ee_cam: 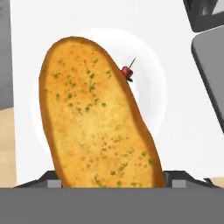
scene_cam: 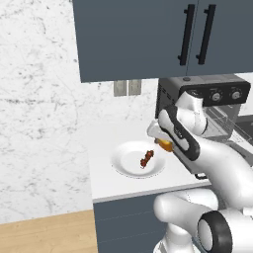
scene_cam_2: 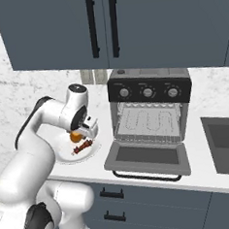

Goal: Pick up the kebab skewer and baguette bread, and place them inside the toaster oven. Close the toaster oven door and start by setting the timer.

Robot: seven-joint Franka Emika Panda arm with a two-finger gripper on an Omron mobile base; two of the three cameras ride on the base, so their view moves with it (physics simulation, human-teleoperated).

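Golden-orange oblong baguette bread (ee_cam: 96, 118) sits clamped in our hand (scene_cam_2: 82, 133), long axis running out from the fingers; open dark grey toaster oven (scene_cam_2: 153, 116) lies to our right, across the tabletop (scene_cam_2: 213, 169).

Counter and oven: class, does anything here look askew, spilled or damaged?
Nothing stands out. The skewer lies on the plate, the gripper holds the bread above it, and the oven door hangs open, rack bare.

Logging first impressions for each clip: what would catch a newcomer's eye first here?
The golden baguette bread looms in the hand view, held in the gripper above the white plate where the kebab skewer lies. Beside it, the toaster oven stands with its door dropped open.
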